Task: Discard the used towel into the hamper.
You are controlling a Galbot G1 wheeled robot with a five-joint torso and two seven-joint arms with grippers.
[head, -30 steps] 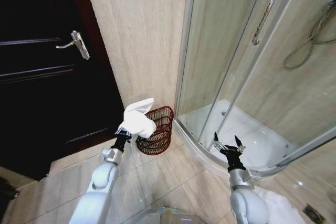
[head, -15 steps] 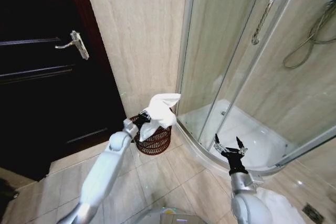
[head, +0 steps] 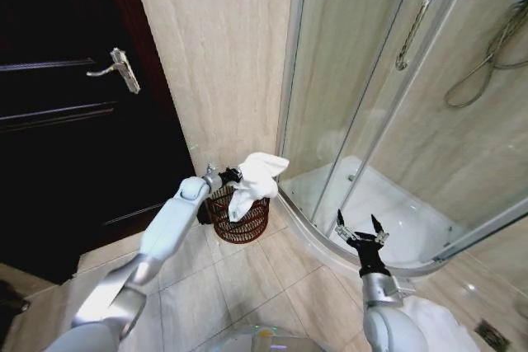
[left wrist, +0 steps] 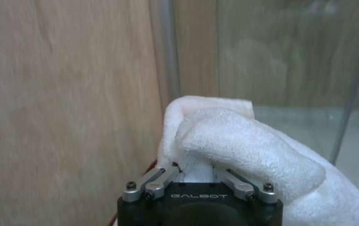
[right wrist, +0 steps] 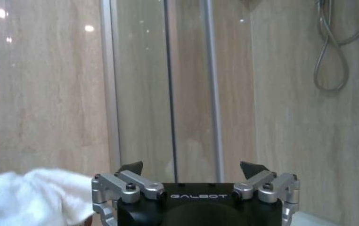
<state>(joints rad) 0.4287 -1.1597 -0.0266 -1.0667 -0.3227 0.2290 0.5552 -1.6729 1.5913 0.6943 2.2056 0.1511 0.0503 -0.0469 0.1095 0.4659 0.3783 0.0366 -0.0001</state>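
My left gripper (head: 231,176) is shut on the white towel (head: 257,179), which hangs right over the mouth of the hamper (head: 245,222), a dark red-brown woven basket on the floor by the tiled wall. In the left wrist view the towel (left wrist: 242,155) bulges out between the left gripper's (left wrist: 195,172) fingers, and a sliver of the hamper's rim (left wrist: 149,165) peeks out beside them. My right gripper (head: 359,228) hangs open and empty low in front of the shower tray; its own view shows the right gripper (right wrist: 192,167) spread wide, with the towel (right wrist: 32,195) off to one side.
A curved glass shower enclosure (head: 371,105) with a raised white tray (head: 396,228) stands right of the hamper. A dark wooden door (head: 74,105) with a lever handle (head: 115,68) is on the left. Another white cloth (head: 445,323) lies on the floor at the lower right.
My left arm has reached forward and to the right, carrying the towel from beside the hamper to over its mouth. The right arm has stayed put.
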